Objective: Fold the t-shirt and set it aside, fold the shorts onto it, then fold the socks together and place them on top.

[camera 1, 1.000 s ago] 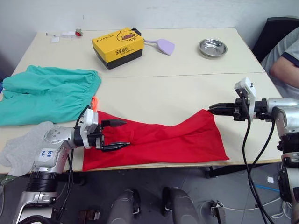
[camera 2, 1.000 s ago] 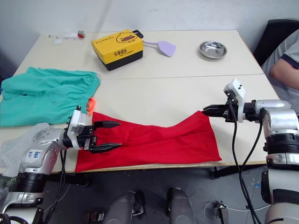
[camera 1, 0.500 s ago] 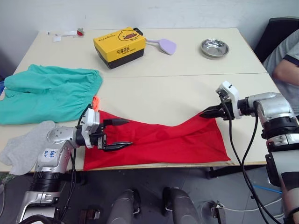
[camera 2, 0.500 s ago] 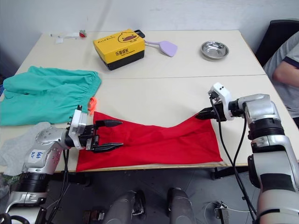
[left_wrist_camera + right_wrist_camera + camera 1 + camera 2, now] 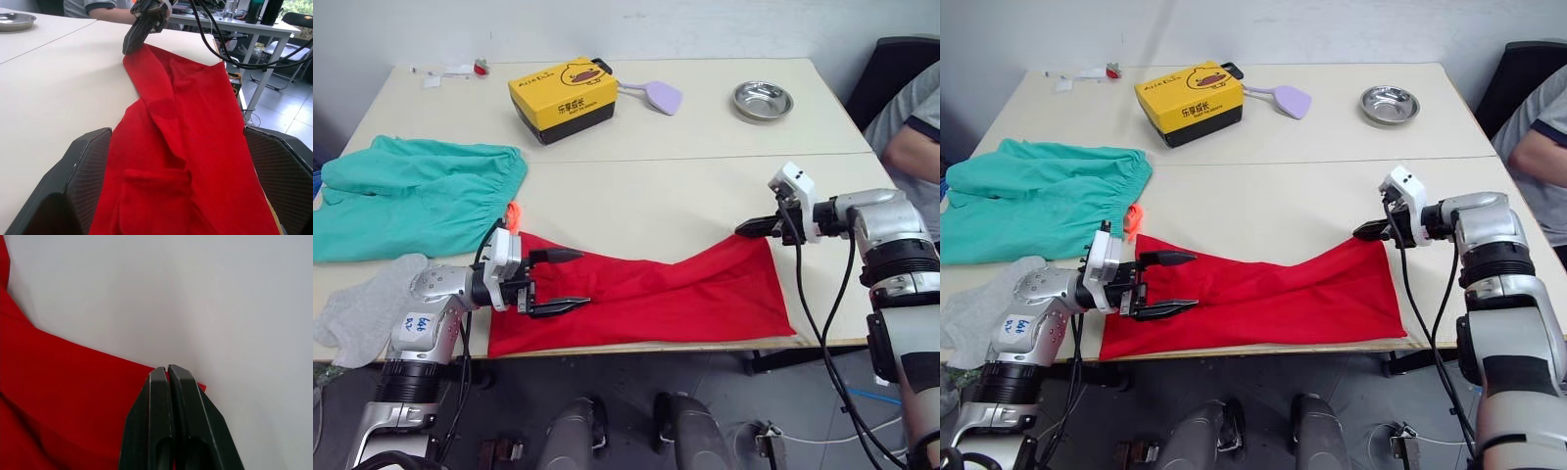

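While the t-shirt (image 5: 646, 299) lies along the near edge of the beige table (image 5: 705, 196), we see our left gripper (image 5: 556, 282) spread over it; the right wrist view shows the right gripper (image 5: 167, 372) pinching its corner.

Left gripper (image 5: 560, 282) agape, right gripper (image 5: 745, 229) pinched.

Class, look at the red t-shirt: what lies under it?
The t-shirt lies flat on the beige table, along its near edge. Table surface, teal shorts and a grey cloth show around it. Whatever the cloth covers is hidden, so anything beneath cannot be confirmed.
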`<action>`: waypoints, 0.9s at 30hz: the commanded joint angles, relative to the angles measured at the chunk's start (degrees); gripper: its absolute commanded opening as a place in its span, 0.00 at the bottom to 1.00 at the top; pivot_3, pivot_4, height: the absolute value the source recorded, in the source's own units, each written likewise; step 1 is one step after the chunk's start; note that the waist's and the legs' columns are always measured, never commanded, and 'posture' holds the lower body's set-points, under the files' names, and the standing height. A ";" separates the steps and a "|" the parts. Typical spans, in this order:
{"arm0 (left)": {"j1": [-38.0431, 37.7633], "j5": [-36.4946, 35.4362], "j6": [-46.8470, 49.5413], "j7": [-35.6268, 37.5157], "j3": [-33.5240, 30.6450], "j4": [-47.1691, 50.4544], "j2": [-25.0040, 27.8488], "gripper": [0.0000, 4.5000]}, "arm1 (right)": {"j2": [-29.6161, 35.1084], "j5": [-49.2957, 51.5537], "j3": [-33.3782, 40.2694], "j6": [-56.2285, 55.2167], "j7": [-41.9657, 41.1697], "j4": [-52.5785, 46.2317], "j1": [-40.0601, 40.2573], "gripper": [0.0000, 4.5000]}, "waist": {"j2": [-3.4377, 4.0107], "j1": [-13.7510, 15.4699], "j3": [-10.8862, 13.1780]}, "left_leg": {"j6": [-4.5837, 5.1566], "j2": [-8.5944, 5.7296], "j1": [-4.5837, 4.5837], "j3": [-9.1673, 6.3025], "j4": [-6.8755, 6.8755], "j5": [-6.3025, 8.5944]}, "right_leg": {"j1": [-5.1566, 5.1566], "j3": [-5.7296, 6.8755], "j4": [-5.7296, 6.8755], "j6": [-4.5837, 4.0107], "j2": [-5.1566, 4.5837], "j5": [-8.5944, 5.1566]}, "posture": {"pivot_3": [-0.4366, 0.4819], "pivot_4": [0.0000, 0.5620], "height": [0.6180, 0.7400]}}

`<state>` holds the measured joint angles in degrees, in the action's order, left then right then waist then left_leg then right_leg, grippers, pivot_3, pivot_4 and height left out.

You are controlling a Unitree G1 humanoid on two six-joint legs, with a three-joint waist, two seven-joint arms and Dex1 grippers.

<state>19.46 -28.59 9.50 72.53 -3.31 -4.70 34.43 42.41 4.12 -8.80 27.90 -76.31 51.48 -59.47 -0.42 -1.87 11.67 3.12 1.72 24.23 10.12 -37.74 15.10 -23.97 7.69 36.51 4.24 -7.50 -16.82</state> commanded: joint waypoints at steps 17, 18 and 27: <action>0.10 0.47 -1.48 0.02 -0.31 0.81 -0.10 1.00 | -3.60 -5.09 -1.08 0.67 3.83 4.00 -4.34 0.24 | 0.00 -0.39 0.00 | 0.02 0.01 0.00 0.00 0.03 -0.03 | -0.01 -0.01 0.00 0.00 0.02 0.00 | 0.48 0.27 1.00; 0.09 0.51 -1.48 0.06 -0.33 0.84 -0.05 1.00 | -3.70 -5.12 -1.07 0.49 3.69 4.13 -4.45 0.16 | 0.00 -0.41 0.00 | 0.01 0.01 -0.01 0.00 0.03 -0.03 | -0.01 -0.01 0.00 0.00 0.02 0.00 | 0.48 0.27 1.00; -0.03 1.27 -2.15 0.31 -0.45 0.45 0.42 1.00 | -2.21 -2.27 2.19 -6.76 0.53 2.72 -3.70 0.00 | 0.00 -0.45 0.00 | 0.01 0.00 0.00 0.00 0.04 -0.03 | -0.01 0.00 0.00 0.00 0.02 0.00 | 0.48 0.27 1.00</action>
<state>19.48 -27.37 8.54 72.69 -3.30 -4.96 34.27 38.23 -0.19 -9.39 23.53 -74.29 56.07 -62.45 -0.42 -2.32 11.67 3.13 1.72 24.23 10.12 -37.70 15.07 -23.98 7.69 36.52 4.24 -7.48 -16.82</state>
